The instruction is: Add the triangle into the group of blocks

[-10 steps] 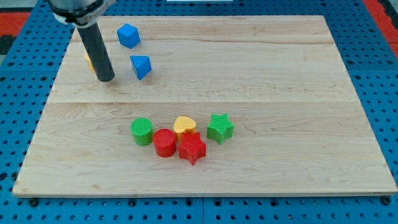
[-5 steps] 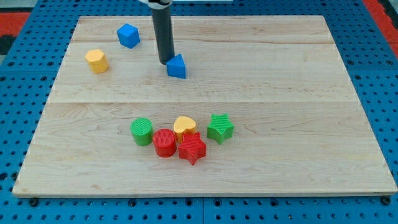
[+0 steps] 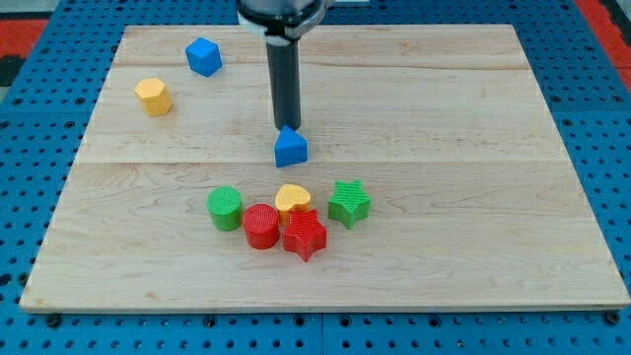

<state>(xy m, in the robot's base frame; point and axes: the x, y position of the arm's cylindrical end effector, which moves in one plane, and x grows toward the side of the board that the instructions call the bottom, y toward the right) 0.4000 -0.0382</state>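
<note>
Pale wooden counter (image 3: 473, 148) on a blue perforated base. My tip (image 3: 287, 127), the lower end of a straight dark rod whose upper part is cut off at the view's top, touches the top side of the blue triangular block (image 3: 290, 148); the rod carries no hand. Below the triangle, apart from it, lies the group: green cylinder (image 3: 225, 208), red cylinder (image 3: 261, 226), yellow heart (image 3: 292, 198), partly hidden behind the red star (image 3: 305, 235), and green star (image 3: 349, 203). At upper left: blue cube (image 3: 203, 56) and yellow hexagonal block (image 3: 153, 96).

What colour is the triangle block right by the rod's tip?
Blue: the triangle block shows clearly in the camera view, just below my tip.
</note>
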